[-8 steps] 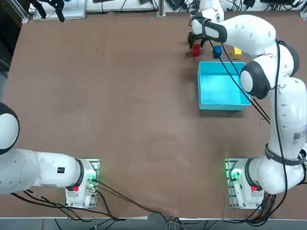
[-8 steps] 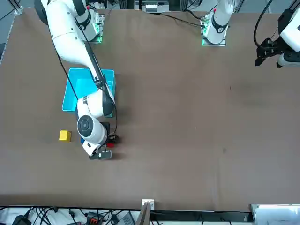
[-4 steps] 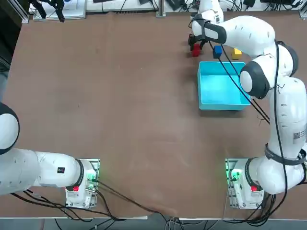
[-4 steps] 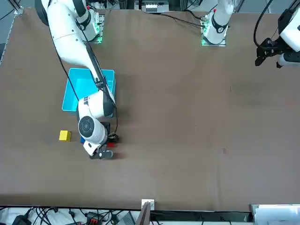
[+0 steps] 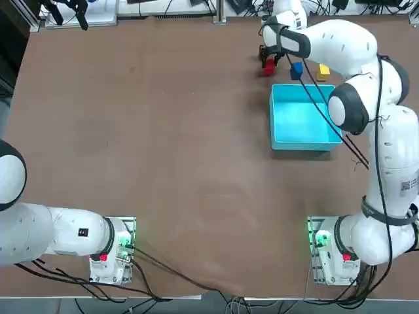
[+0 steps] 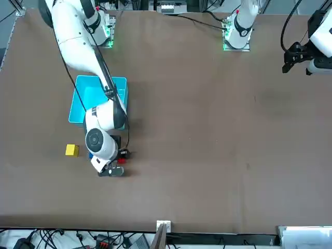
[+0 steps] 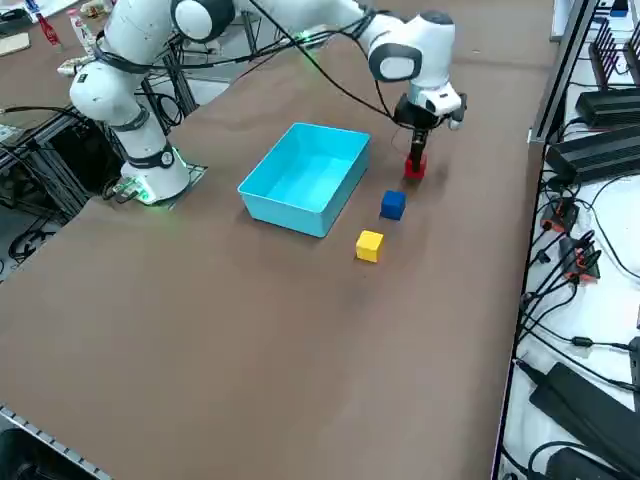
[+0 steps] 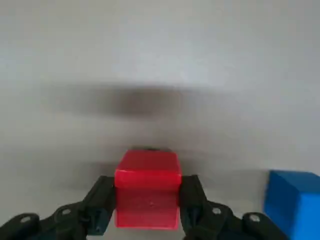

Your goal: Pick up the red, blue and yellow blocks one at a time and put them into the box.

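and here's the red block (image 8: 147, 200), clenched between the two fingers of the right gripper (image 8: 148, 192), one on each side! it's out past the box's far corner, away from the arm bases; whether it touches the table (image 5: 163, 144) is hard to tell. from overhead the wrist covers part of it, and from the front only a sliver of red peeks out.

next door, the blue block (image 7: 393, 205) sits on the table near the box, almost lost behind the arm in the front view and cut off by the picture's edge in the wrist view. the yellow block (image 7: 369, 246) rests near it, farther from the red one, in plain sight from the front.

then the box (image 7: 300, 175), light blue, its floor bare. the right arm (image 6: 98, 111) blocks part of it from the front, and dark cables (image 5: 321, 111) cross over it from above. past the table's far edge, a white bench (image 7: 620, 240) carries black gear and tangled wires, some running out of view.
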`<state>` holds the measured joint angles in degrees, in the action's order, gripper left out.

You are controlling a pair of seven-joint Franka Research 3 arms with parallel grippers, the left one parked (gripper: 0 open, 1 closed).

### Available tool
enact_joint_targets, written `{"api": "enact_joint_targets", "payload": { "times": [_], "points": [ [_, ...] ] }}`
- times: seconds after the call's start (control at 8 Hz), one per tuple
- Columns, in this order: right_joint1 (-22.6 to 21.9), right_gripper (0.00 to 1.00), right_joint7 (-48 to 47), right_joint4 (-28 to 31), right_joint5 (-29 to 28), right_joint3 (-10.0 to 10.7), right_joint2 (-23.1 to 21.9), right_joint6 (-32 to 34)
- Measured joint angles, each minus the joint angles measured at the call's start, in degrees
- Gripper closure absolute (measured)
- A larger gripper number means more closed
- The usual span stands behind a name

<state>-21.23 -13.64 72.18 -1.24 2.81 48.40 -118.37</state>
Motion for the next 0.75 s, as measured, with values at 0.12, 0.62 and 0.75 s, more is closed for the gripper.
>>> {"api": "enact_joint_targets", "payload": {
  "times": [0.12,0.62,0.75],
  "points": [
    [0.08,0.31,0.00,-0.31,0.00,0.42,-3.23,5.23],
    [0.17,0.31,-0.02,14.25,-0.07,0.76,-22.55,14.64],
    [0.06,0.31,-0.03,22.79,-0.10,0.70,-28.42,12.63]
  ]
}}
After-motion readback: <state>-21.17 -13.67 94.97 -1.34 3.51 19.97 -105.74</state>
